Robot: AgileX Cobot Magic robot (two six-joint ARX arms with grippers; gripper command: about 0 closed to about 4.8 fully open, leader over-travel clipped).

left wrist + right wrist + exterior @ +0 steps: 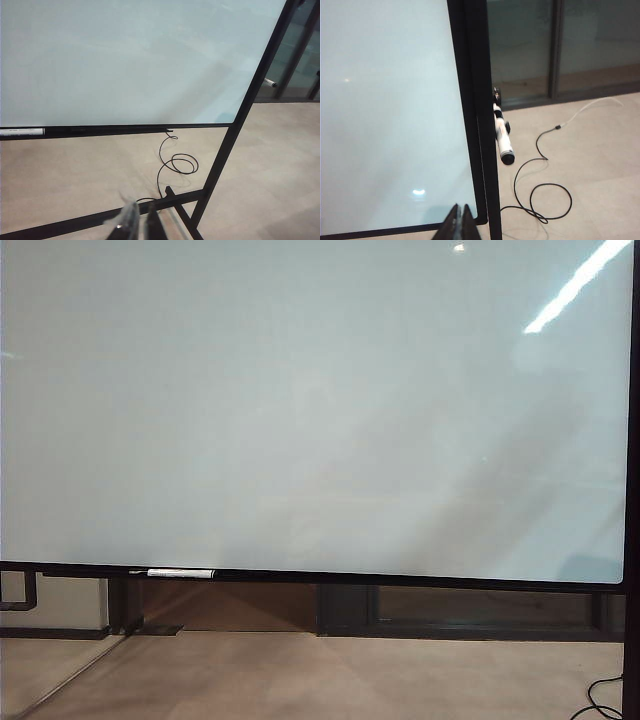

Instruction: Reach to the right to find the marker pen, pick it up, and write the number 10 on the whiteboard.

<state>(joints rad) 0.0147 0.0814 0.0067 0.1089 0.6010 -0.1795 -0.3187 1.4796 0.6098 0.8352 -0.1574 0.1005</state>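
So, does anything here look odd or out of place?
Yes, slightly. A white marker pen with a dark tip sticks out from the right edge of the large glossy black-framed whiteboard, not on its rail. A loose black cable coils on the floor nearby. Both hands, left and right, are shut and empty.

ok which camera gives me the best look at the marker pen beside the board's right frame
The right wrist view: the marker pen shows full length beside the whiteboard frame. The left wrist view shows only a small end past the frame. The exterior view doesn't show it there; a different white pen lies on the rail.
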